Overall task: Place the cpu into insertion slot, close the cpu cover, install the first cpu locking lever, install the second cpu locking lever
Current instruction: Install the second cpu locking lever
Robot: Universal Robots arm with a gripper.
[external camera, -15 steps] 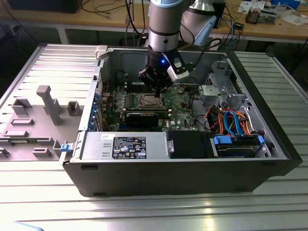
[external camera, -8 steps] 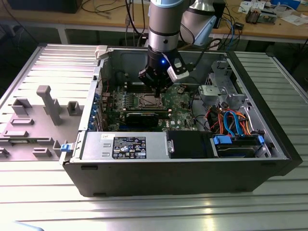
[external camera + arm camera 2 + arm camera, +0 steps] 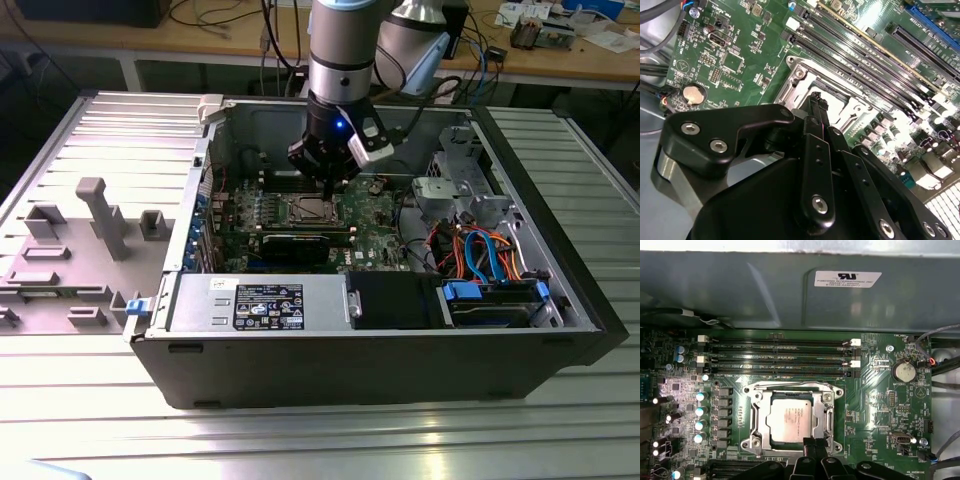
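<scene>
Capacitors: a column of small silver-topped cylinders (image 3: 700, 410) flanks the socket, crowding that side.
Chip: the small flat square silvery-grey cpu (image 3: 794, 418) lies seated in the silver-rimmed insertion slot (image 3: 754, 416); light, stiff, slick, with fragile contacts, best taken by its edges.
Cover: the thin silver windowed cpu cover (image 3: 830, 416) lies around it.
Pincer: black pincer (image 3: 814, 444) pinched together, empty, at the socket edge.
Memory slots: long black rails (image 3: 780, 360) run close beside.
</scene>
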